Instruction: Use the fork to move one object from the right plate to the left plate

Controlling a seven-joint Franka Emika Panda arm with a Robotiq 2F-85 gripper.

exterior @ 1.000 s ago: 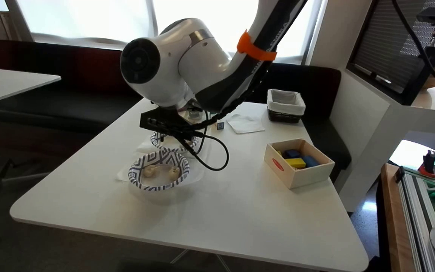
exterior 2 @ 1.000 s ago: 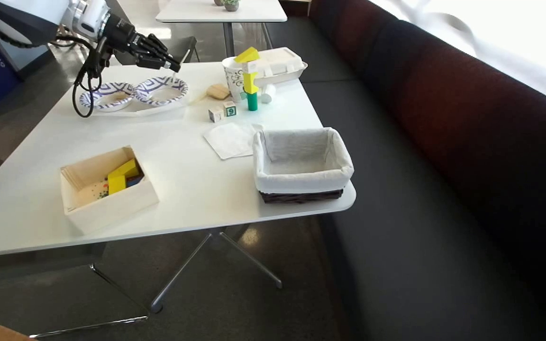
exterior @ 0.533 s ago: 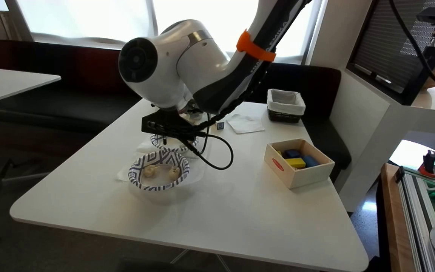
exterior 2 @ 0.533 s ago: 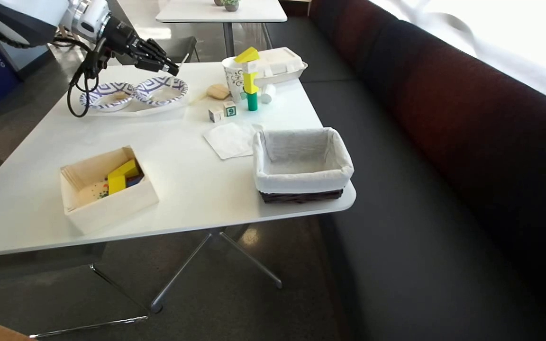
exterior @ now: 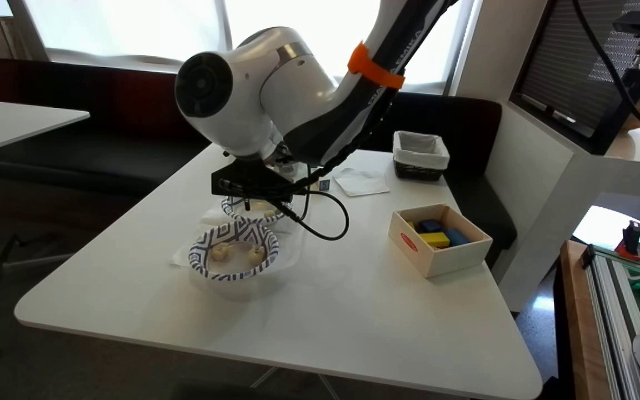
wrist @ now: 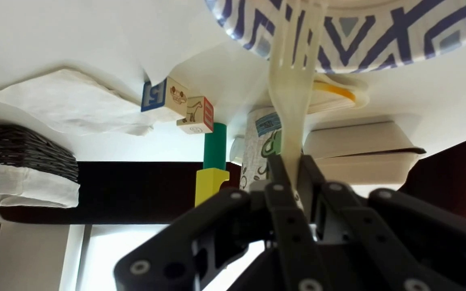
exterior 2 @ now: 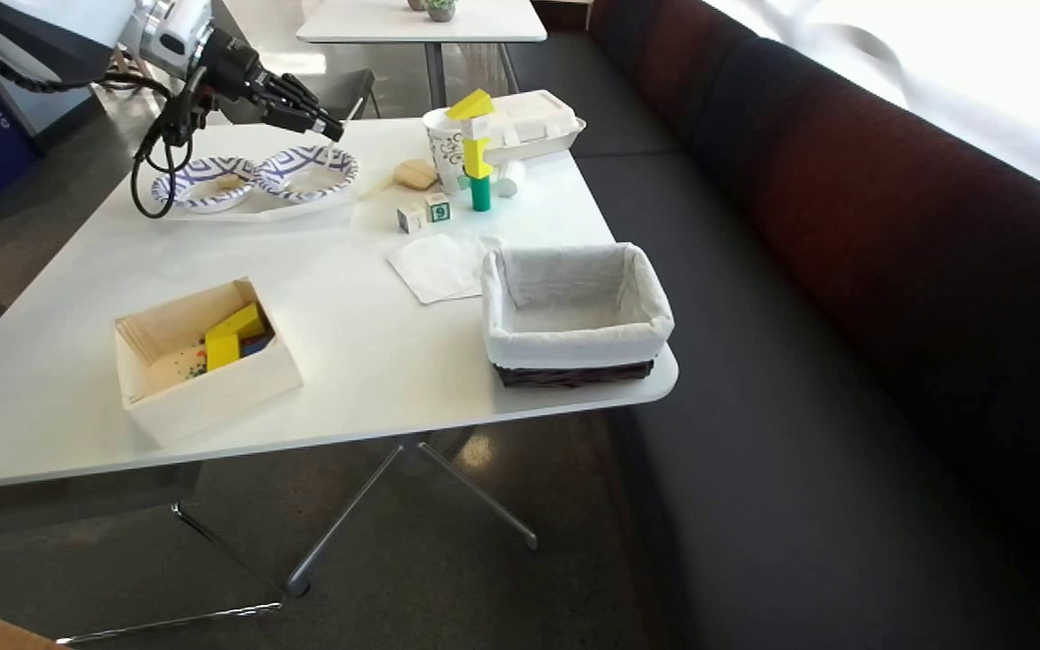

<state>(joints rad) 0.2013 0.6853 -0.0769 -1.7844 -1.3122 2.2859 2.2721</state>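
Note:
My gripper is shut on the handle of a pale plastic fork. In the wrist view the fork's tines overlap the patterned rim of a plate. Two blue-and-white plates stand side by side. In an exterior view they are the left plate and the right plate, and the gripper hangs over the right plate's far edge, tines downward. Two beige lumps sit in the near plate. The far plate, partly behind the dark wrist, shows a beige piece.
Right of the plates stand letter blocks, a green-and-yellow block stack, a paper cup and a white takeout container. A napkin, a lined basket and a wooden box with blocks lie farther off.
The wrist has turned slightly, and its cable has swung along. The gripper dipped a little, then rose, with the fork still in it. Plates are unmoved.

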